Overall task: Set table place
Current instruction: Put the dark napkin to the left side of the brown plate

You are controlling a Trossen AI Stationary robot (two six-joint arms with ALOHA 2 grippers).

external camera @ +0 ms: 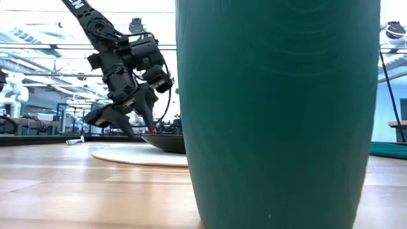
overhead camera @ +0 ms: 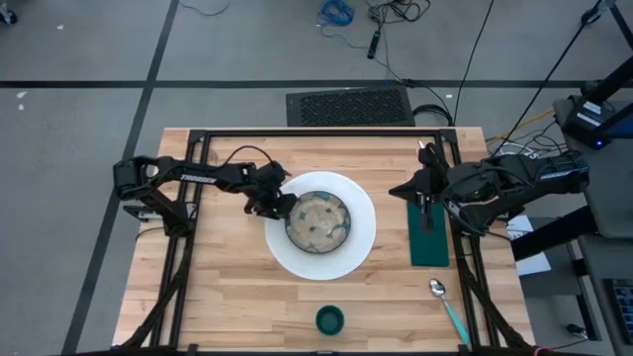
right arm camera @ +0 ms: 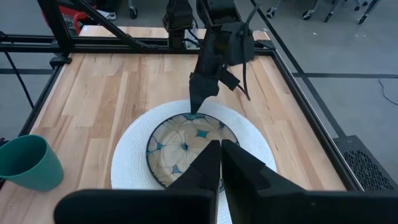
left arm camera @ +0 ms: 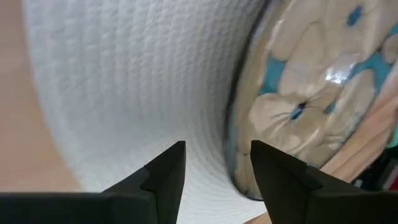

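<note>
Left gripper (overhead camera: 282, 205) hovering at the bowl's (overhead camera: 318, 222) rim

Its fingers are standing slightly parted, holding nothing; the bowl is sitting centred on the white plate (overhead camera: 364, 237) mid-desk. Right gripper (overhead camera: 427, 205), nearly closed, is idle high over the table; retreating upward should avoid nudging the bowl.

One plate (overhead camera: 362, 244), one bowl (overhead camera: 318, 222), one napkin (overhead camera: 429, 245), one spoon (overhead camera: 447, 307), one cup (overhead camera: 329, 319).

- wooden table (overhead camera: 227, 297), black frame round the edges
- big white plate (overhead camera: 362, 237) sits dead centre
- green napkin (overhead camera: 429, 249) at 3 o'clock
- cup (overhead camera: 329, 319) at 6
- spoon (overhead camera: 447, 307) down around 5
</note>
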